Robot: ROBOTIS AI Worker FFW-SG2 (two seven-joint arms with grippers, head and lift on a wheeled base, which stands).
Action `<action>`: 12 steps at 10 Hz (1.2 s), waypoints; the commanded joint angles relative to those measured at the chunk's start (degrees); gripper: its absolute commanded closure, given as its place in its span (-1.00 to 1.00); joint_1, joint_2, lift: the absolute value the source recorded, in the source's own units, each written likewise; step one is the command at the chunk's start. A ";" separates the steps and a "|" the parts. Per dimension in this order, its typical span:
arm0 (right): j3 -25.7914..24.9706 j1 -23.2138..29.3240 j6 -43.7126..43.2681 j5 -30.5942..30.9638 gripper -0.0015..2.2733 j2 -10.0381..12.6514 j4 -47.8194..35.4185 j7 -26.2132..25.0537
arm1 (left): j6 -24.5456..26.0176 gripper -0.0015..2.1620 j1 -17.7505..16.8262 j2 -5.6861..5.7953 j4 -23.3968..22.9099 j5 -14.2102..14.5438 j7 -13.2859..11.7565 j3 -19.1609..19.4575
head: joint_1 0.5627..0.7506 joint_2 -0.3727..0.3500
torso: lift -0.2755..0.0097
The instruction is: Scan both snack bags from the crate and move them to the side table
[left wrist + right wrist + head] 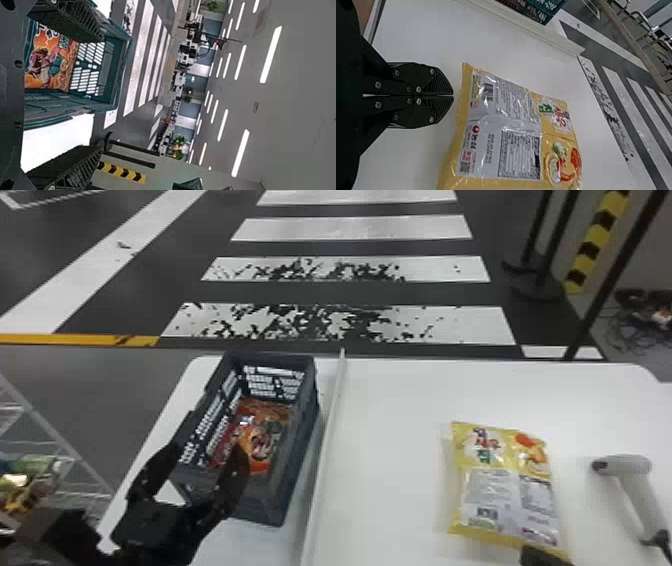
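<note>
In the head view my left gripper stands open at the near-left end of the dark crate, one finger over the crate's inside. An orange-red snack bag lies in the crate. From the left wrist, the fingers of the left gripper are wide apart, the orange bag beyond them. A yellow snack bag lies back side up on the table's right part. At its near edge is my right gripper; in the right wrist view this gripper is shut beside the yellow bag, holding nothing.
A white-grey handheld scanner lies right of the yellow bag on the white table. A raised white divider runs between crate and yellow bag. At the far left stands a wire rack with colourful packages.
</note>
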 commanded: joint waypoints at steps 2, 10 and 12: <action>-5.22 -3.17 -1.55 1.19 -1.00 -4.21 1.56 0.04 | 0.00 -0.97 0.08 0.18 0.11 0.00 -0.08 0.09 | 0.41 0.06 | 0.26; 0.06 -18.38 -27.74 10.77 -1.00 -16.08 33.91 0.39 | -2.64 -0.97 0.96 0.79 3.53 0.62 -0.52 0.62 | 0.41 -0.63 | 0.26; 2.34 -21.89 -29.50 11.04 -1.00 -16.69 39.97 1.18 | -3.34 -0.97 0.35 0.88 4.94 0.97 -0.43 0.71 | 0.41 -0.63 | 0.26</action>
